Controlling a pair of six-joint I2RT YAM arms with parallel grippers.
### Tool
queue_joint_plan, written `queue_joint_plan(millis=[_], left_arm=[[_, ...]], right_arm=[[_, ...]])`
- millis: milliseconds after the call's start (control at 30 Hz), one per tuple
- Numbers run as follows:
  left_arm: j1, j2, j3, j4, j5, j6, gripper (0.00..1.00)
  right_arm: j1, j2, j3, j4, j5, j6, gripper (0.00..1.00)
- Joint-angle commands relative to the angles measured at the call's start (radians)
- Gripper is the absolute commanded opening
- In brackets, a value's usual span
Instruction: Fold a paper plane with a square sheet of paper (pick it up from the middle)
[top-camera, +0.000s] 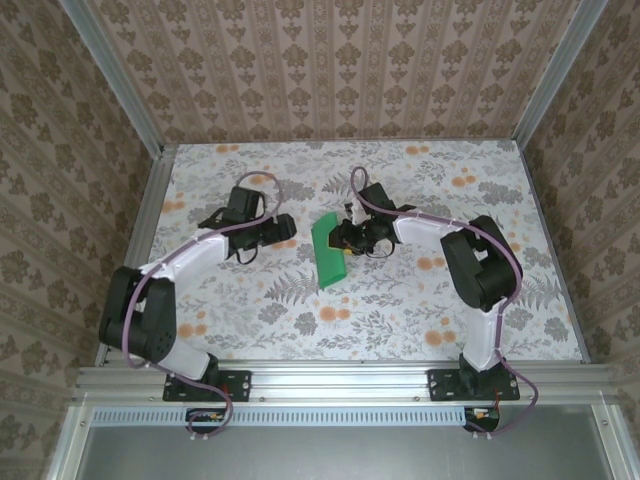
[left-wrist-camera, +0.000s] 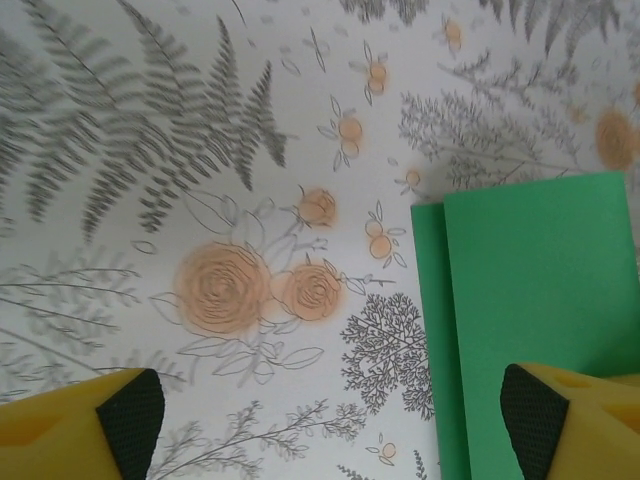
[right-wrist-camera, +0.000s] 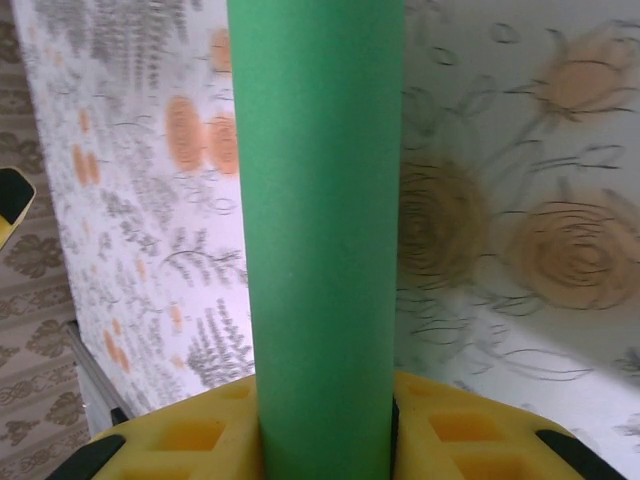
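Yellow fingers (right-wrist-camera: 180, 440) of the right tool (right-wrist-camera: 325, 435) are pinched together on the green paper (right-wrist-camera: 320, 200), which runs straight away from them as a long, narrow band. Seen from above, it is a folded strip near the middle of the bench (top-camera: 250, 320). Its long axis goes from the far side toward the arm bases, with the near end leaning a little right. Just beside it the left tool (left-wrist-camera: 330, 410) hangs with its fingers spread wide, nothing between them. Two paper layers show there, their edges offset.
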Motion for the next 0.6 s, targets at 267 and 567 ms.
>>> queue_joint_plan(millis=[267,567], left_arm=[[-0.091,0.087,-0.011,0.213,-0.001,-0.16,0.72],[-0.117,0.102,-0.015,0.209,-0.017,-0.157,0.69]], right_arm=[[-0.03,0.079,-0.01,-0.04,0.02,-0.083,0.32],[-0.03,0.105,-0.003,-0.074,0.073,-0.104,0.32]])
